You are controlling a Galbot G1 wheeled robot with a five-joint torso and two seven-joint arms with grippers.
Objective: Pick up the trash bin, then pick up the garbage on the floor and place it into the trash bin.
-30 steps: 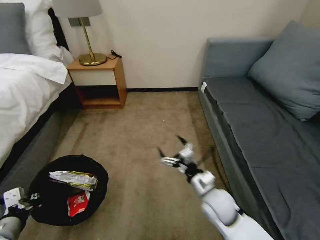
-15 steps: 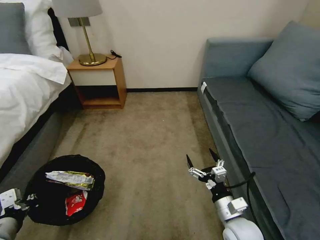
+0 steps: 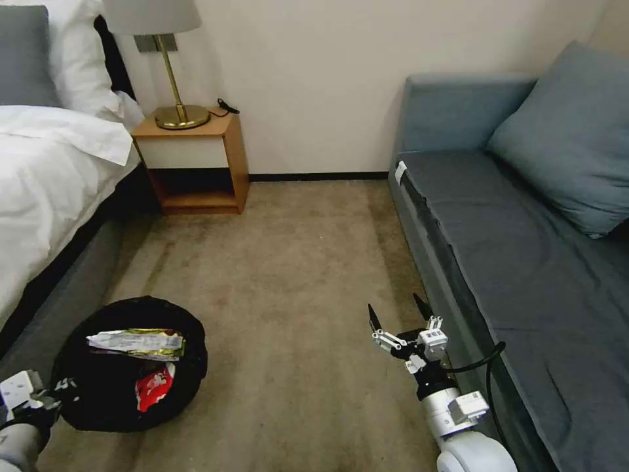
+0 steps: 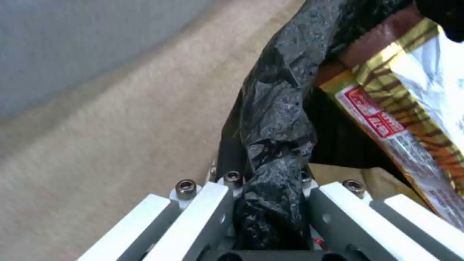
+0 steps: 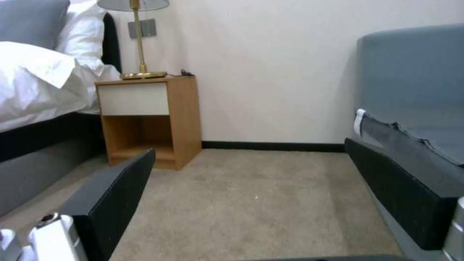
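Now snack wrapper (image 3: 135, 342) lies crosswise in bin (image 3: 78, 419).

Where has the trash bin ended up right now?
In the head view the trash bin sits low on the robot's left, beside the bed, its black-bagged rim clamped in the left pincer, with a snack wrapper inside.

We see soft, even indoor light, no glare. The beige carpet floor (image 3: 288, 262) carries faint shadows. In the left wrist view, carpet beyond our jaws is smeared; the crinkled black plastic bag (image 4: 275, 152) stays sharp.
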